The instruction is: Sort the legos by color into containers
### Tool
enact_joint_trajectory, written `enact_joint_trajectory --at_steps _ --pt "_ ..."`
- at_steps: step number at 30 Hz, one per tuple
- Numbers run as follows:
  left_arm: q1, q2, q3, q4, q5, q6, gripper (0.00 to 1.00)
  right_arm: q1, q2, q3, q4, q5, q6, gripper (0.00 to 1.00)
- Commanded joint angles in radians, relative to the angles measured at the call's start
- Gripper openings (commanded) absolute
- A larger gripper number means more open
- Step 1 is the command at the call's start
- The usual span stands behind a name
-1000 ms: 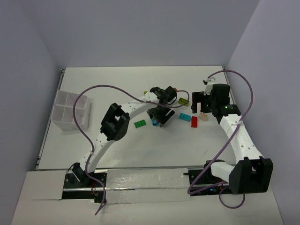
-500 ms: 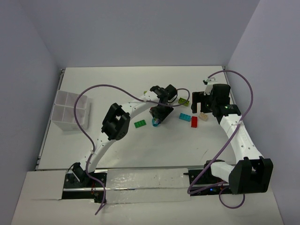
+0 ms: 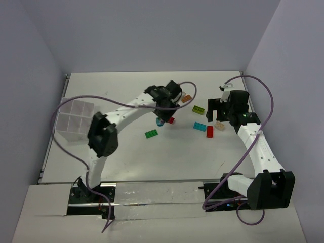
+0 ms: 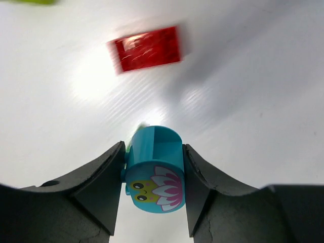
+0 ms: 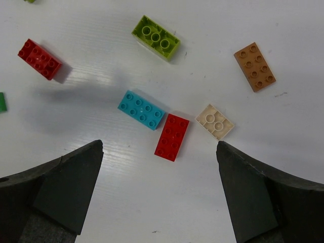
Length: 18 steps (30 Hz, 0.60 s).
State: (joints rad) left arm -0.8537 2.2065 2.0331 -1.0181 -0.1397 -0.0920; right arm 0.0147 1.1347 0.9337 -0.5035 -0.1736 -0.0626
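My left gripper (image 3: 161, 121) is shut on a blue rounded lego (image 4: 154, 169) printed with a face and a flower, and holds it above the table. A red lego (image 4: 147, 49) lies just beyond it and also shows in the top view (image 3: 171, 120). A green lego (image 3: 151, 133) lies near the left gripper. My right gripper (image 5: 158, 147) is open and empty above a blue lego (image 5: 141, 110), a red lego (image 5: 172, 137) and a tan lego (image 5: 215, 121). A yellow-green lego (image 5: 156, 37) and an orange lego (image 5: 254, 66) lie farther off. The white grid container (image 3: 76, 116) stands at the far left.
Purple cables loop over both arms. The left arm's elbow (image 3: 103, 135) hangs between the container and the legos. Grey walls close the table at the back and on both sides.
My left arm has swung left and its gripper has moved up and left with the blue lego, uncovering the red lego beside it. The right arm has not moved.
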Motion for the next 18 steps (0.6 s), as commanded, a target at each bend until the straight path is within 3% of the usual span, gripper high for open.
enact_joint_trajectory --at_steps 1,4,6,11,18 --pt "0.070 -0.404 -0.194 0.247 -0.299 -0.071 0.00 -0.007 -0.021 0.064 0.005 -0.014 0.021 1.00" --pt "0.114 -0.569 -0.419 0.387 -0.488 -0.100 0.00 -0.007 -0.018 0.073 0.010 -0.026 0.024 1.00" --pt "0.179 -0.639 -0.479 0.443 -0.506 -0.107 0.00 -0.004 -0.006 0.076 0.010 -0.031 0.028 1.00" --pt "0.455 -0.863 -0.674 0.575 -0.380 -0.055 0.00 0.017 0.014 0.092 0.017 -0.037 0.035 1.00" --pt "0.750 -1.068 -0.992 0.977 -0.248 0.129 0.00 0.056 0.041 0.103 0.024 -0.030 0.034 1.00"
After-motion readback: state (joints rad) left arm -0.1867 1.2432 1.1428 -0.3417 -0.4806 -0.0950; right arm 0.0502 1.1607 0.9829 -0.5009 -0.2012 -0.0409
